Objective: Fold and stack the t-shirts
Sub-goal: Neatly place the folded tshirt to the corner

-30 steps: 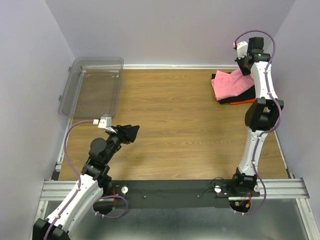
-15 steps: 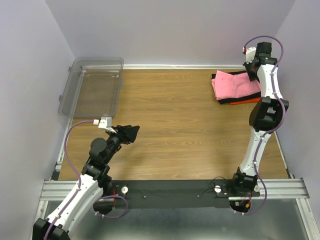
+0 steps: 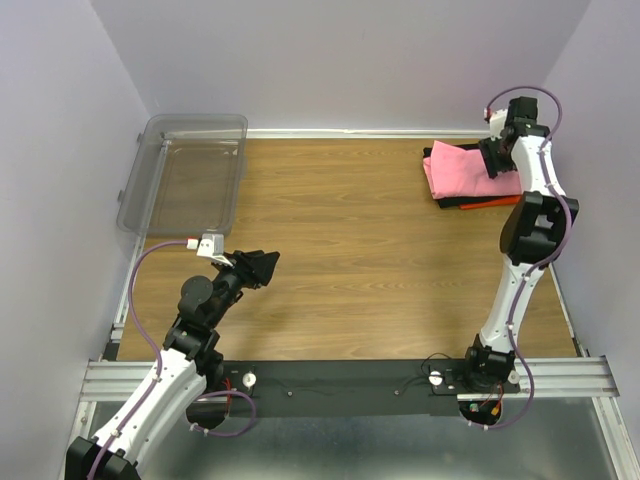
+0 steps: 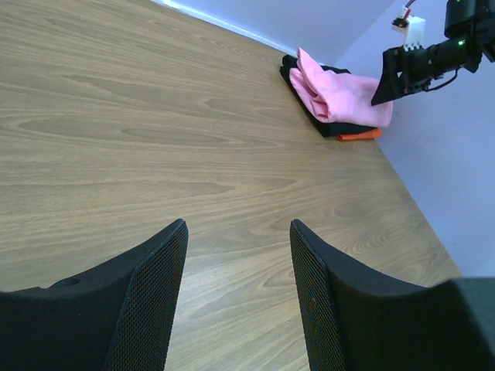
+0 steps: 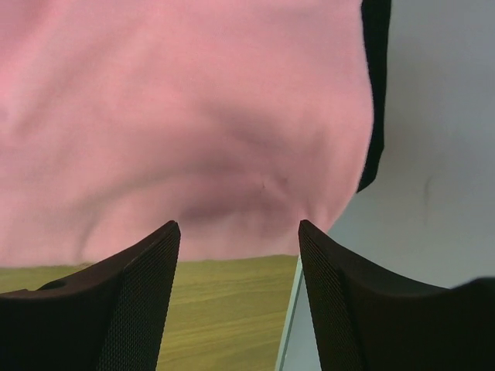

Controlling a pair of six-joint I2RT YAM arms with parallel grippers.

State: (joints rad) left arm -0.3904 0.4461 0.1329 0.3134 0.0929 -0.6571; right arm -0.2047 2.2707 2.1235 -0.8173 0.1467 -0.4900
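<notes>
Pink cloth crowns the stack: the pink t-shirt [image 3: 458, 168] is seen folded on top of the black t-shirt [image 3: 446, 202] and the orange t-shirt [image 3: 487, 204] at about 1 o'clock on the wooden table [image 3: 340, 250], close to the right wall. Finished garments are judged to be gathered there so that the middle of the table is left free for folding. The right gripper [image 3: 495, 160] is held just over the pile's right edge with its jaws parted and nothing pinched between them, which suggests the shirt is being let lie, not carried. The left gripper [image 3: 262, 265] is parked at about 8 o'clock, well apart from the pile, jaws likewise spread and empty, seemingly kept out of the way. A clear plastic bin [image 3: 196, 120] is set at 10 o'clock. The three layers of the pile and the right arm reaching in from 3 o'clock are shown sideways by the left wrist view, a profile flattened from overhead. Only soft pink folds and a sliver of black hem are given by the right wrist view, with the orange shirt hidden, though the gap between the fingers is confirmed there.
</notes>
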